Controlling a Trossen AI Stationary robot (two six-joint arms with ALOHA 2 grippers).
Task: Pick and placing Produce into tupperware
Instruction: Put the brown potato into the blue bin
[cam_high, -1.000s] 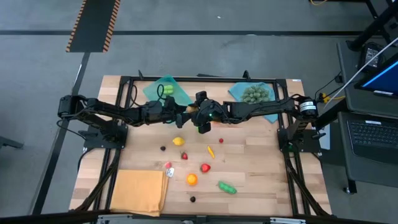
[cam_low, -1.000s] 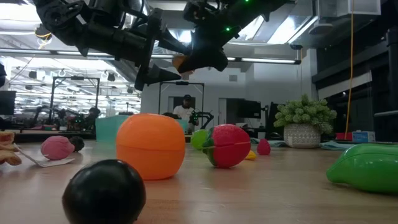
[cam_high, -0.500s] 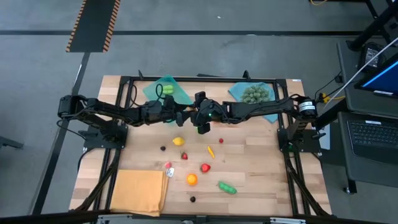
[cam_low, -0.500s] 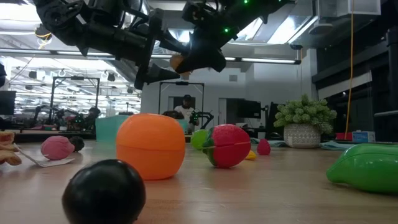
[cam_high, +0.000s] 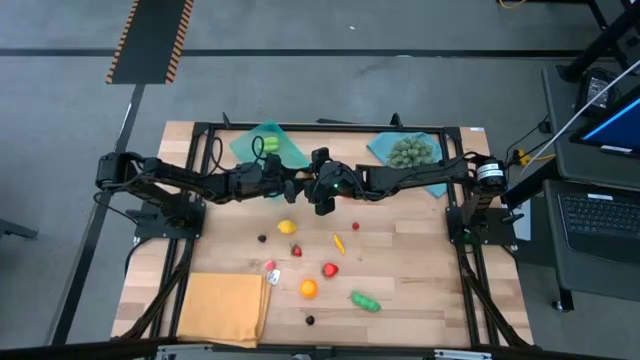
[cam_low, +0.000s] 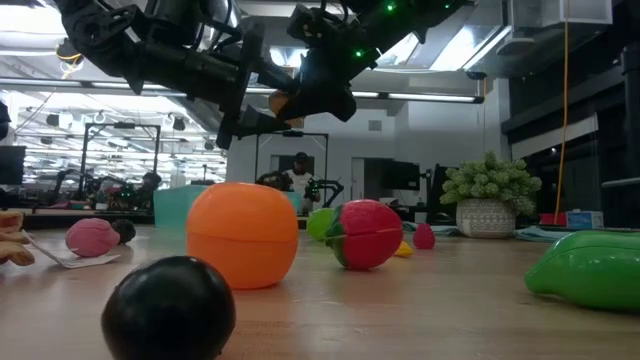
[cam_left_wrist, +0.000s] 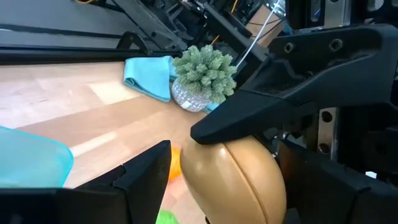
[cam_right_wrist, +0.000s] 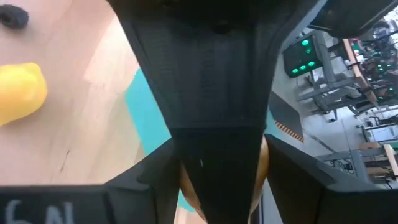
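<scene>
- The left gripper (cam_high: 296, 185) and right gripper (cam_high: 318, 189) meet tip to tip above the far middle of the wooden table (cam_high: 420, 250). Both arms stretch across the far half, which leaves little free room there.
- The near half of the table is open to the air but dotted with loose produce, and the arms hang well above it.
- The right gripper's jaws are closed on a tan rounded piece (cam_left_wrist: 233, 177), which is smooth with a fine seam across it. One dark finger lies over its top.
- The left gripper's jaws stand spread on either side of that piece, and a gap shows beside one finger (cam_left_wrist: 146, 177).
- The tupperware (cam_high: 284, 148) is a translucent teal tray with rounded corners. It sits at the far edge, left of centre and just beyond the left arm, with a green piece (cam_high: 269, 143) in it.
- Smooth plastic produce lies apart on the boards:
  - a lemon (cam_high: 287, 227) and a small yellow-orange piece (cam_high: 339, 242);
  - an orange ball (cam_high: 308, 289) and a red piece (cam_high: 330, 269);
  - a green pod (cam_high: 365, 301) and a dark berry (cam_high: 310, 320).
- A flat orange-tan mat (cam_high: 225, 308) fills the near left corner, up against the table edge.
- A bushy grey-green cluster (cam_high: 410, 150) rests on a blue cloth (cam_high: 381, 150) at the far right.
- From above the tan piece is mostly hidden by the two grippers.
- In the right wrist view a broad dark finger covers most of the tan piece.
- In the low view the orange ball (cam_low: 243, 235) and a black berry (cam_low: 168, 308) block much of the table.
</scene>
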